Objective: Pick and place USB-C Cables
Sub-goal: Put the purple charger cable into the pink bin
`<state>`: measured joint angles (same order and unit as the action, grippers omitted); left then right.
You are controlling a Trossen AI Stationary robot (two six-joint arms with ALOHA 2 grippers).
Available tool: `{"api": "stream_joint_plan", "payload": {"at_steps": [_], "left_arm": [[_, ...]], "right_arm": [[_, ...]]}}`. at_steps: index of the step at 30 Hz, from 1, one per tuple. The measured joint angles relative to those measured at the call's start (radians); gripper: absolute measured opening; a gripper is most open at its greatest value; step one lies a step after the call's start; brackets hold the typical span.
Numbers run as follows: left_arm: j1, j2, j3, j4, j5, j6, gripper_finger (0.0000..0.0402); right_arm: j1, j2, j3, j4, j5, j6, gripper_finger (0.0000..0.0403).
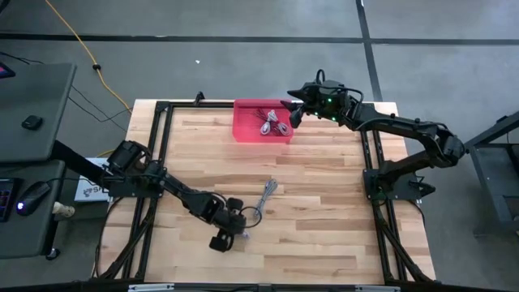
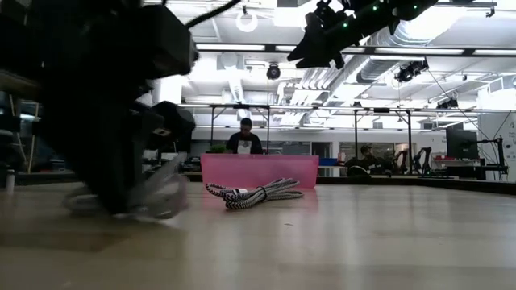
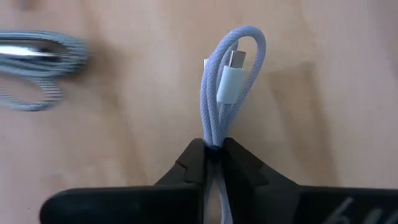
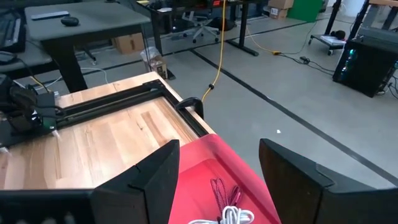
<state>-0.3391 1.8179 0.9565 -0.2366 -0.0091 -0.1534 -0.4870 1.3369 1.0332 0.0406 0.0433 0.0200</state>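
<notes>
A pink tray (image 1: 243, 130) sits at the far edge of the wooden table (image 1: 324, 203), with cables (image 1: 272, 123) lying inside it — grey loops mostly. The right gripper (image 1: 293, 112) hangs just beside the tray's right end. Well in front of the tray, a grey cable (image 1: 268, 192) lies loose on the wood — the left gripper (image 1: 231, 235) sits near it, lower down.

One pale braided cable (image 3: 224, 93), folded into a tight loop with a white plug lying against it, is pinched at its waist between the jaws of the left gripper (image 3: 213, 163) low over the table (image 1: 324, 211). A second grey striped cable (image 1: 268, 193) lies loose on the wood just beside it. Two more bundles, one grey (image 1: 269, 123) and one dark red (image 4: 219, 188), rest inside the pink bin (image 1: 247, 130) at the table's far edge.
</notes>
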Motion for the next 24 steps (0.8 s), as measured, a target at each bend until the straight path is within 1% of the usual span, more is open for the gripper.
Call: {"api": "stream_joint_plan", "payload": {"at_steps": [3,8,13,17,21,24], "left_arm": [[0.027,-0.038,-0.002,-0.023,-0.02,0.019,0.0014],[0.083,-0.117,0.0,-0.084,-0.078,0.082,0.0004],[0.181,-0.221,0.0,-0.145,-0.192,0.179,0.0004],[0.296,-0.312,0.0,-0.137,-0.259,0.299,0.0004],[0.442,-0.375,0.0,-0.087,-0.348,0.418,0.0004],[0.562,-0.394,0.001,0.007,-0.342,0.483,0.0004]], "right_arm": [[0.0,0.0,0.0,0.0,-0.03,0.002,0.0213],[0.0,-0.003,0.0,0.001,-0.134,0.002,0.0213],[0.005,-0.003,0.0,-0.014,-0.214,0.008,0.0213],[0.022,-0.003,0.0,-0.016,-0.22,-0.002,0.0213],[0.044,-0.003,0.0,-0.022,-0.219,-0.07,0.0213],[0.062,-0.003,0.0,-0.023,-0.218,-0.081,0.0213]]}}
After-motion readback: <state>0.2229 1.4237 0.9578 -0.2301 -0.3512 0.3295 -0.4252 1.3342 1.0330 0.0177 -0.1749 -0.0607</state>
